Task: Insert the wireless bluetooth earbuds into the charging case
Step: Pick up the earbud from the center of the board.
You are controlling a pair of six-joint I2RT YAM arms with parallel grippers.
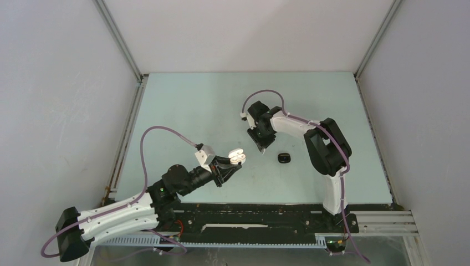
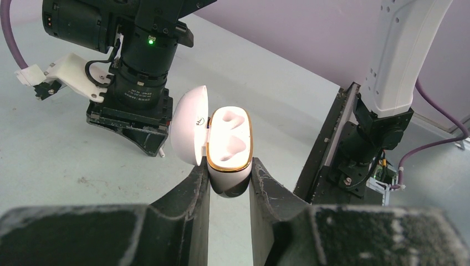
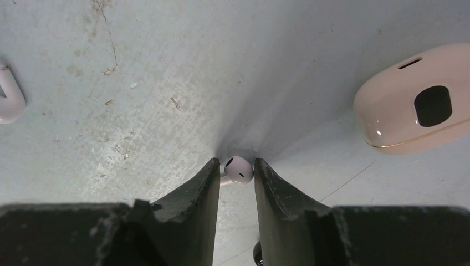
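Observation:
My left gripper [image 2: 229,169] is shut on the lower body of a white charging case [image 2: 229,138], held above the table. Its lid stands open to the left, and its gold-rimmed top shows two empty wells. From above, the case [image 1: 237,156] sits at the tip of the left gripper [image 1: 230,164]. My right gripper [image 3: 237,164] is down at the table, its fingertips closing around a small white earbud [image 3: 239,169] whose stem runs behind the left finger. In the top view the right gripper [image 1: 262,146] stands just right of the case. A second white earbud [image 3: 8,100] lies at the left edge.
A small black object [image 1: 284,158] lies on the table right of the right gripper. A pale case body [image 3: 415,108] with a gold seam and a black patch shows at the right of the right wrist view. The right arm's base [image 2: 360,149] stands to the right of the held case.

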